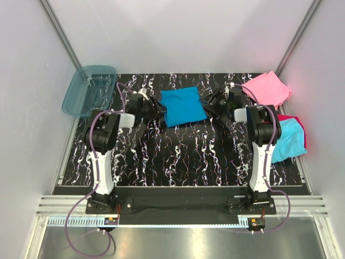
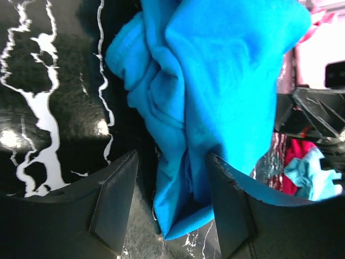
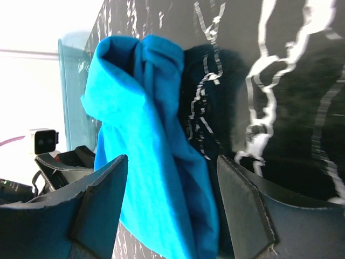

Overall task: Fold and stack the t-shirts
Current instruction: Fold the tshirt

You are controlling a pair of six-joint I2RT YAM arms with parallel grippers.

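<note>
A teal-blue t-shirt (image 1: pixel 183 106) lies folded into a rough rectangle on the black marbled mat (image 1: pixel 178 156). My left gripper (image 1: pixel 158 110) stands at its left edge and my right gripper (image 1: pixel 211 105) at its right edge. In the left wrist view the gripper (image 2: pixel 172 159) is open, and the shirt's bunched edge (image 2: pixel 215 81) hangs between the jaws against the right finger (image 2: pixel 232 199). The right gripper (image 3: pixel 171 162) is open too, with the shirt's rolled edge (image 3: pixel 140 118) lying loose between its jaws. A pink t-shirt (image 1: pixel 267 88) lies folded at the back right. A cyan t-shirt (image 1: pixel 285 139) rests on a magenta-red one (image 1: pixel 302 127) at the right.
A translucent blue plastic tub (image 1: pixel 89 89) sits at the mat's back left corner. White walls close in the back and both sides. The arm bases stand on the rail (image 1: pixel 178 205) at the near edge.
</note>
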